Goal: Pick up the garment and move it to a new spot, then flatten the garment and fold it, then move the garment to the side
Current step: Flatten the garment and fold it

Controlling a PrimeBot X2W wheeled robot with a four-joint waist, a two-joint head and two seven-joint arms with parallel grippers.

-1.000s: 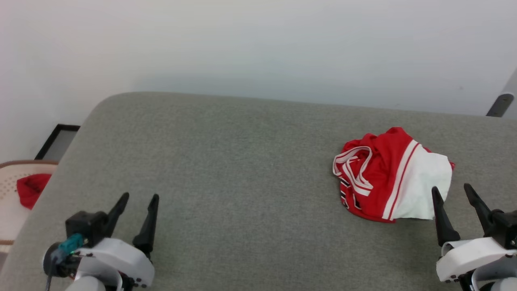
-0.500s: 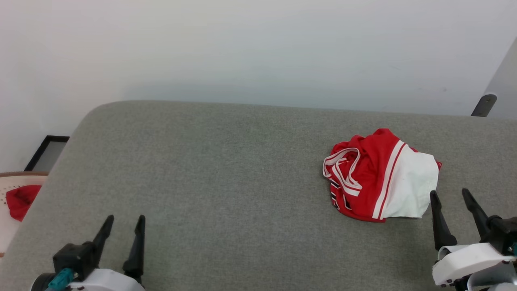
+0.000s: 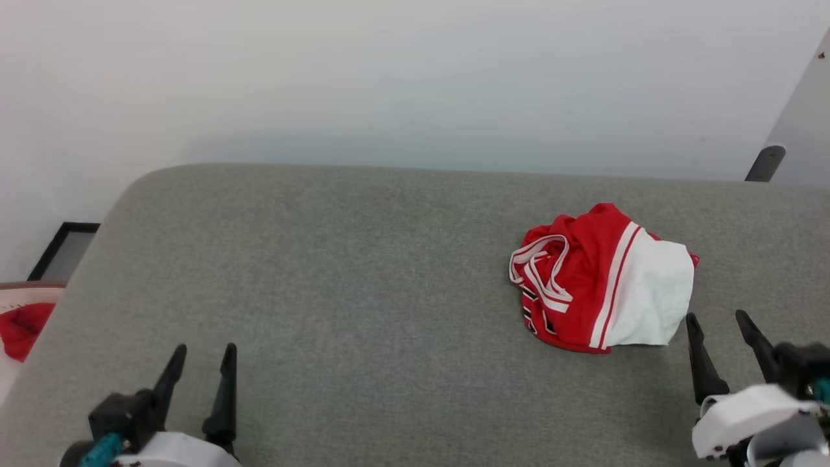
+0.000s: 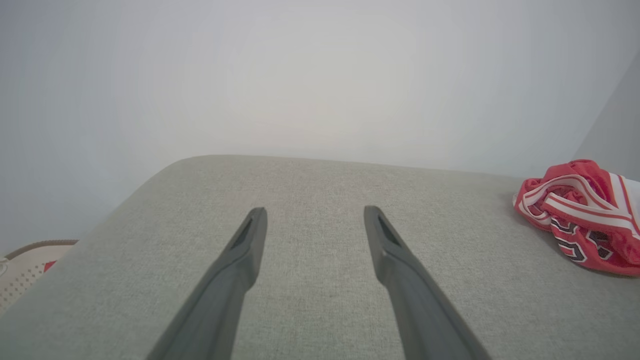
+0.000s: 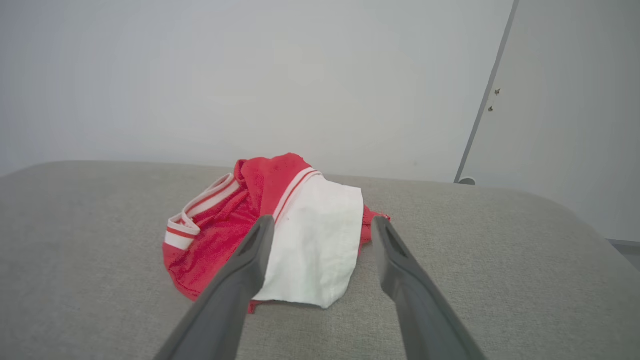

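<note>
1. The right gripper [image 3: 715, 316] stands with its two dark fingers spread wide and nothing between them. It sits at the near right of the grey padded surface [image 3: 356, 272], fingers pointing away from the robot.
2. Just beyond its fingertips lies the garment [image 3: 596, 285], apart from them, on the right half of the surface.
3. The garment is a crumpled heap, so no clear long axis can be read. It is a little wider across than deep.
4. Its white sleeve faces the near right, toward the right gripper. The striped neck trim loops on the heap's left side, with black lettering showing below it.
5. The left gripper [image 3: 205, 350] is also wide open and empty, at the near left, well apart from the garment.
6. Off the surface's left edge, a pale basket [image 3: 10, 295] holds a red cloth [image 3: 19, 327].
</note>
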